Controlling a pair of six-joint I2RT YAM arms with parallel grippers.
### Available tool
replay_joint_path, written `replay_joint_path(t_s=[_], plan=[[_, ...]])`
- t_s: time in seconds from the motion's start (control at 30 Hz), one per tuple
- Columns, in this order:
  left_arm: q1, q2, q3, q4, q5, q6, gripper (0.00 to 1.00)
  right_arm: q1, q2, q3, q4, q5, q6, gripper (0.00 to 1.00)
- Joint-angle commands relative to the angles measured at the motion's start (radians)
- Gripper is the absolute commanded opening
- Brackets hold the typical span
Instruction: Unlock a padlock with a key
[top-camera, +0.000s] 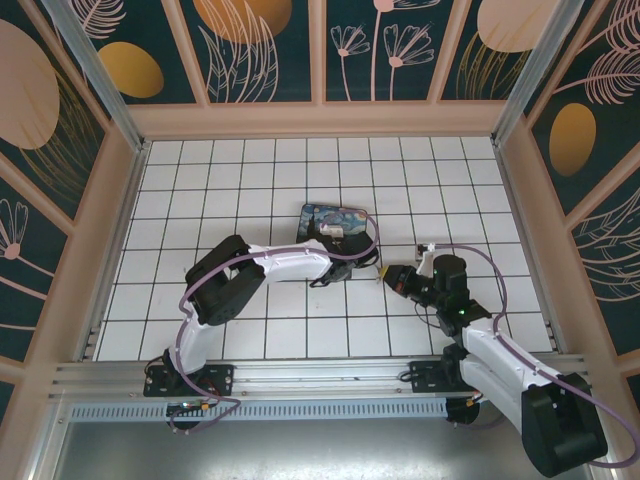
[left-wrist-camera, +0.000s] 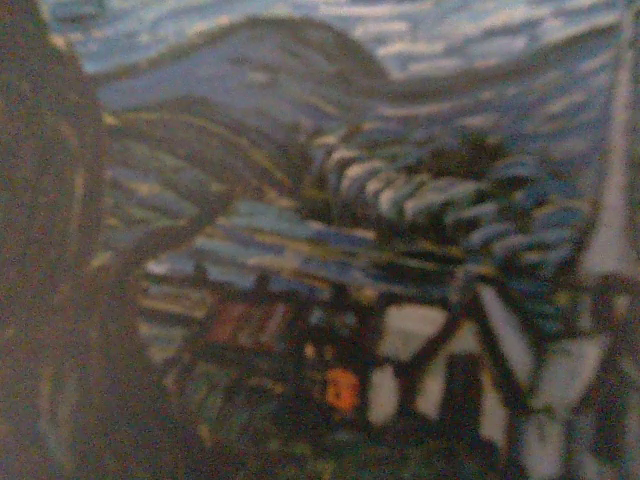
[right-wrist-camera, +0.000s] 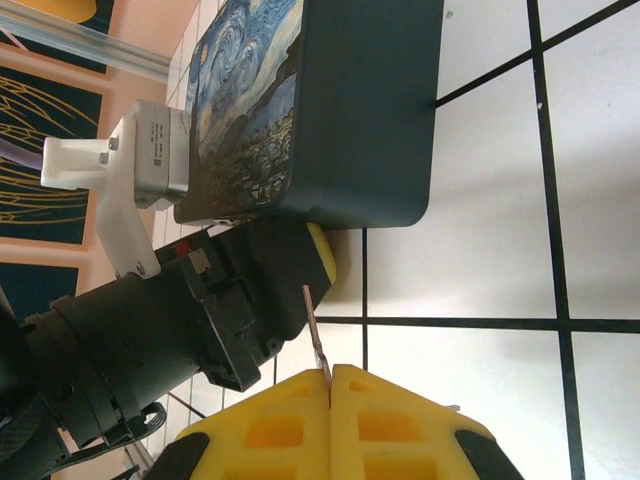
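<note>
Key (right-wrist-camera: 316, 335): thin, dull coppery sliver, pinched in right gripper's (right-wrist-camera: 330, 388) closed yellow pads, tip just beside left gripper (right-wrist-camera: 318, 262) by painted box (right-wrist-camera: 340, 110). Left jaws: I can't tell from the blurred wrist view.

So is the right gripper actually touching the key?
Touching. The right wrist view shows the key pinched in the seam between the shut yellow fingers of the right gripper, with its thin blade sticking out ahead.
</note>
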Motion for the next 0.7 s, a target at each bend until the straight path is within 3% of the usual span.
replay_joint_path(t_s=[0.0,0.17,0.43,0.67], plan=[[0.006,-0.015,0.039,-0.027,0.043,0.025,0.29,-0.003,-0.038,-0.007,-0.034,0.006,-0.017,0.0],[0.009,-0.074,0.084,-0.051,0.144,0.026,0.29,0.099,-0.11,0.029,-0.151,0.115,-0.003,0.0],[0.08,-0.194,0.115,-0.084,0.394,-0.032,0.29,0.291,-0.252,0.033,-0.242,0.315,0.107,0.0],[0.144,-0.241,0.148,-0.119,0.602,-0.117,0.29,0.406,-0.236,0.08,-0.166,0.384,0.127,0.0]])
